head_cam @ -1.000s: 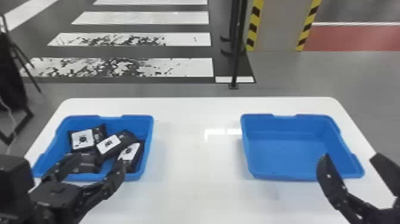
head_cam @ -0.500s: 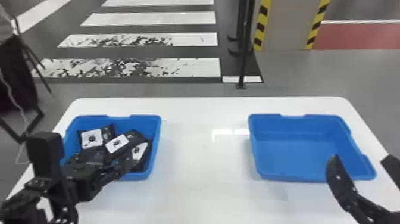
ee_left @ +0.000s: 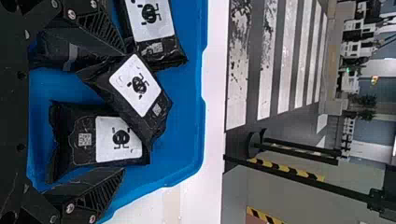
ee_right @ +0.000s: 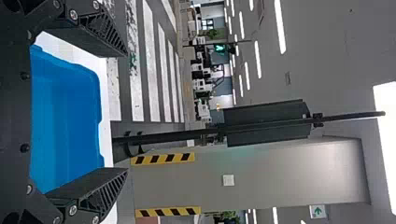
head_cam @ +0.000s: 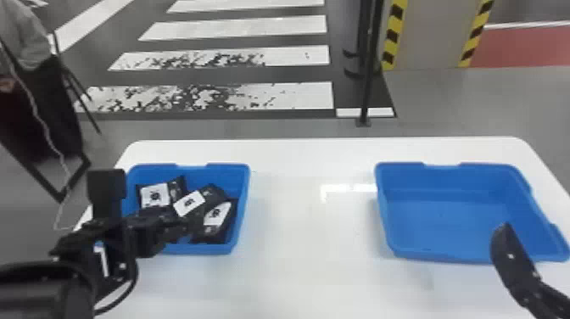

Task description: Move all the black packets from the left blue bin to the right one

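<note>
A: Left gripper (head_cam: 169, 225) first. State of the jaws?

B: Spread wide, over the near part of the left blue bin (ee_left: 187, 158). Black packets lie in that bin, ahead of the jaws and between them. Whether any is touched, cannot tell.

A: Packets, one by one.

B: Middle packet (ee_left: 156, 119): slanted across the gap, beyond both fingertips, white label up, overlapping the right-hand packet (ee_left: 84, 151), which lies just inward of the right finger. Left-hand packet (ee_left: 163, 56): past the left finger's tip, label up. Fourth packet (ee_left: 53, 49): partly behind the left finger.

A: Right gripper (head_cam: 513, 258)?

B: Fingers well apart, gap clear through to the right blue bin (ee_right: 70, 126), which sits beyond and between them. In the head view one finger crosses its near rim.

A: Surface?

B: White table (head_cam: 314, 254), smooth, glossy, spanning the space between the two grippers. Pale glare streak (head_cam: 347, 187) on it, just beside the right bin's wall.

A: Room, past the jaws?

B: Grey floor, white crossing stripes (head_cam: 275, 95) speckled black, beyond the left gripper. Black pole (ee_right: 168, 136) and grey pillar (ee_right: 280, 182) with yellow-black edging, ahead of the right gripper. Higher up, strip lights (ee_right: 280, 28); farther off, a green signal light (ee_right: 219, 48).
</note>
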You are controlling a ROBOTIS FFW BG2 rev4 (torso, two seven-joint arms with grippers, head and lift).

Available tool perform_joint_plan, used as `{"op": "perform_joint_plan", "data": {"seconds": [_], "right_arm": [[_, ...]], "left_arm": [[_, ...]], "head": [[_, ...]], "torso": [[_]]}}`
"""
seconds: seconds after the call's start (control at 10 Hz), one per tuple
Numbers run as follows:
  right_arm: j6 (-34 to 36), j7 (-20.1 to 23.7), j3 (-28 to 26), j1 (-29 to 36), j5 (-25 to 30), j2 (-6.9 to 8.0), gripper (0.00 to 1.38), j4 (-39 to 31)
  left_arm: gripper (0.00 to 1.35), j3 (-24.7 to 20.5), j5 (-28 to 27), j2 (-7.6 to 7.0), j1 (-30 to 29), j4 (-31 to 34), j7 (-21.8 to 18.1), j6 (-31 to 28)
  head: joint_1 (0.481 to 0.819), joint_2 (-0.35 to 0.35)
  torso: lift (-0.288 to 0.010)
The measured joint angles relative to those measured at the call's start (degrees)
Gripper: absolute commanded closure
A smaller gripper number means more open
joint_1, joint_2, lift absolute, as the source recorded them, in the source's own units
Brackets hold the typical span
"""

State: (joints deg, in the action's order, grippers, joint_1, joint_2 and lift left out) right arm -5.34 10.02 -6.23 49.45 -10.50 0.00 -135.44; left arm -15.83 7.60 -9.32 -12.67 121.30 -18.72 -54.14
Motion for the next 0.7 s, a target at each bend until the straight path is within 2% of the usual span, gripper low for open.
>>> {"op": "perform_joint_plan", "data": {"seconds": [0.1, 0.3, 0.5, 0.7], "right_arm": [[0.00, 0.00, 0.10, -0.07, -0.07, 0.00, 0.16, 0.07], [0.00, 0.00, 0.25, -0.20, -0.22, 0.00, 0.16, 0.29], [0.00, 0.00, 0.48, -0.29, -0.53, 0.00, 0.16, 0.61], [0.00, 0.00, 0.59, -0.38, -0.59, 0.00, 0.16, 0.65]], "left_arm": [[0.17, 0.63, -0.43, -0.63, 2.50, -2.44, -1.01, -1.98], [0.17, 1.36, -1.81, -1.35, 7.31, -8.30, -5.71, -5.95], [0.17, 1.90, -3.02, -1.56, 9.96, -11.49, -7.86, -9.36], [0.17, 3.05, -1.91, -1.95, 11.65, -13.84, -9.89, -11.49]], "head": [[0.695, 0.117], [0.695, 0.106], [0.695, 0.106], [0.695, 0.085]], "torso": [[-0.140], [-0.140], [-0.140], [-0.140]]}}
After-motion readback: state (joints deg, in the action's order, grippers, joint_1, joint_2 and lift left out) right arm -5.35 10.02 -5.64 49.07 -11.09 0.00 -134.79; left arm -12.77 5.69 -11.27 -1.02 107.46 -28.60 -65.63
